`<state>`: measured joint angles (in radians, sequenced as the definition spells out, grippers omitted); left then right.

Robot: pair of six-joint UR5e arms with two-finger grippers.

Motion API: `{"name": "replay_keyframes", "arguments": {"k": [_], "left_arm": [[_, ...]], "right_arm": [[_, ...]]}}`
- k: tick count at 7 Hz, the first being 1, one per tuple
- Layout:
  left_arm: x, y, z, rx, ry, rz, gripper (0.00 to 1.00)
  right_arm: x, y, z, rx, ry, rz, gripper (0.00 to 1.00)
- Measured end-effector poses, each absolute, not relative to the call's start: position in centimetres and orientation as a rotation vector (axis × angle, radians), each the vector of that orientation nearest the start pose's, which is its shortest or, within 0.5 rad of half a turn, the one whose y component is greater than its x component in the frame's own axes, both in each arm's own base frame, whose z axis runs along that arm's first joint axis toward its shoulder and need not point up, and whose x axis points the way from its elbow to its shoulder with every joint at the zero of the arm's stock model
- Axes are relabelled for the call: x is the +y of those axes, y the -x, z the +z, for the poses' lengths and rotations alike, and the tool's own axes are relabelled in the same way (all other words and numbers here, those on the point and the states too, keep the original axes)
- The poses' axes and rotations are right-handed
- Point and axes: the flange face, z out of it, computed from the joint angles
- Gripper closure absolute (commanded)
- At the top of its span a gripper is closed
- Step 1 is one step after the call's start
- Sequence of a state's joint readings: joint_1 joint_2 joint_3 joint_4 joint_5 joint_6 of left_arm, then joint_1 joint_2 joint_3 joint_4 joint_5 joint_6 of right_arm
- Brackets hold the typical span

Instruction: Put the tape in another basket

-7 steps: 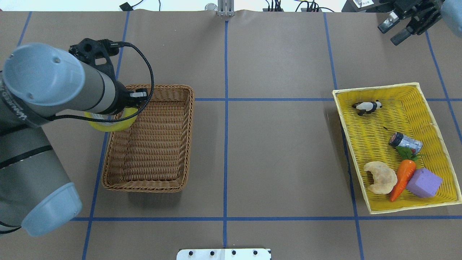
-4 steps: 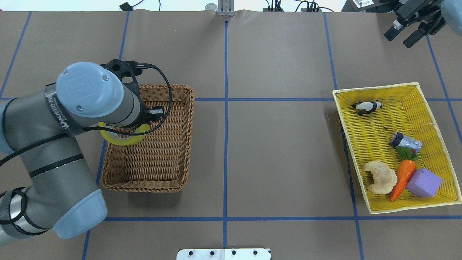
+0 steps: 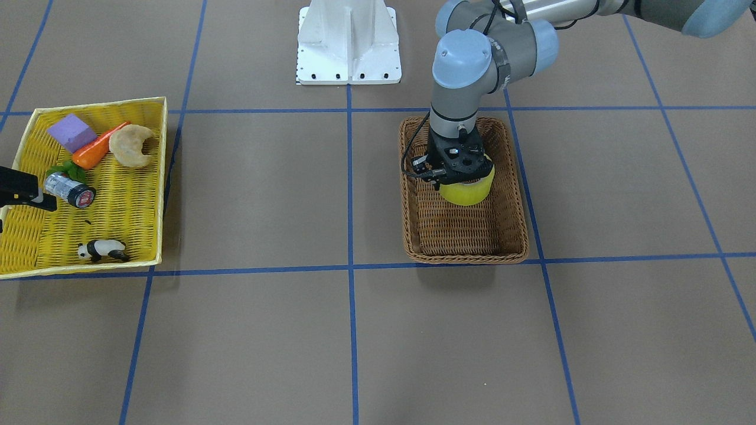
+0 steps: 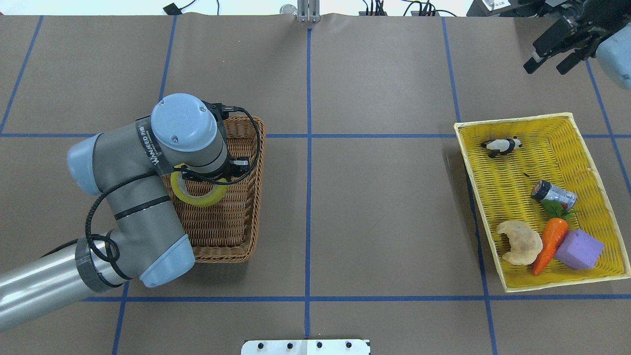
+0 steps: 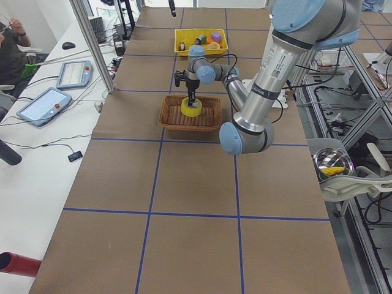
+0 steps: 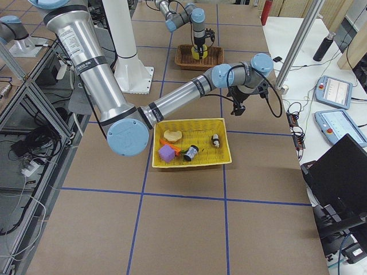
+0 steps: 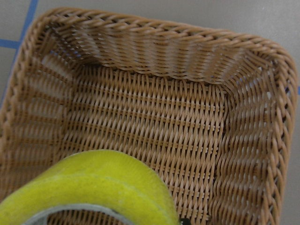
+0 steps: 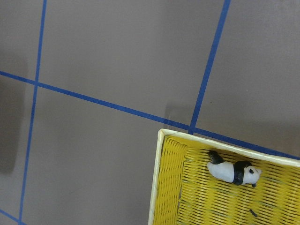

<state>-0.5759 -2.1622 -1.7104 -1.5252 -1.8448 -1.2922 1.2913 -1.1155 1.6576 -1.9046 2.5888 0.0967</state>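
Note:
The yellow tape roll [image 3: 468, 190] hangs from my left gripper [image 3: 461, 177], which is shut on it, over the middle of the brown wicker basket [image 3: 513, 177]. The roll sits low between the basket's walls; I cannot tell whether it touches the floor. In the overhead view the tape [image 4: 199, 198] shows under my left wrist, inside the basket [image 4: 251, 187]. The left wrist view has the tape [image 7: 93, 187] at the bottom and the empty basket floor [image 7: 154, 122] beyond it. My right gripper [image 4: 548, 55] is open and empty at the table's far right corner.
A yellow woven tray [image 4: 512, 125] on the right holds a toy panda [image 4: 502, 146], a small can [image 4: 554, 193], a carrot [image 4: 548, 244], a croissant [image 4: 518, 241] and a purple block [image 4: 578, 249]. The white robot base [image 3: 348, 47] stands at the table's robot side.
My left arm has swung right, carrying the tape from over the basket's left rim to over the basket's inside. My right gripper has shifted a little at the far right corner.

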Motion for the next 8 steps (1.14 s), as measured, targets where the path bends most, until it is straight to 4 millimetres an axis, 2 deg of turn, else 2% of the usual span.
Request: {"name": "replay_keyframes", "arguments": {"k": [1,2,3,4,5,7,8], "left_arm": [[-45.6,-51.0,27.2,0.732,-0.024,-0.172,1.0],[-45.8,-51.5,27.6,0.737,-0.01,-0.162,0.8],[-45.9,-51.7,27.8,0.74,0.001,-0.155,0.39],[-45.9,-51.8,28.0,0.74,0.006,-0.15,0.13],[-46.0,-51.8,28.0,0.74,0.008,-0.148,0.02],[-46.1,-50.9,27.1,0.762,0.006,-0.15,0.02],[-47.1,-48.0,25.4,0.804,-0.008,-0.164,0.02]], "right_arm": [[-62.0,12.9,37.5,-1.007,-0.007,-0.274,0.0],[-62.0,13.1,37.5,-0.995,-0.011,-0.275,0.0],[-62.0,13.1,37.6,-0.99,-0.01,-0.274,0.0],[-62.0,13.1,37.7,-0.989,-0.008,-0.272,0.0],[-62.0,13.1,37.8,-0.99,-0.006,-0.271,0.0],[-61.8,13.1,37.7,-0.992,-0.007,-0.271,0.0],[-61.7,13.1,37.4,-0.99,-0.015,-0.275,0.0]]}}
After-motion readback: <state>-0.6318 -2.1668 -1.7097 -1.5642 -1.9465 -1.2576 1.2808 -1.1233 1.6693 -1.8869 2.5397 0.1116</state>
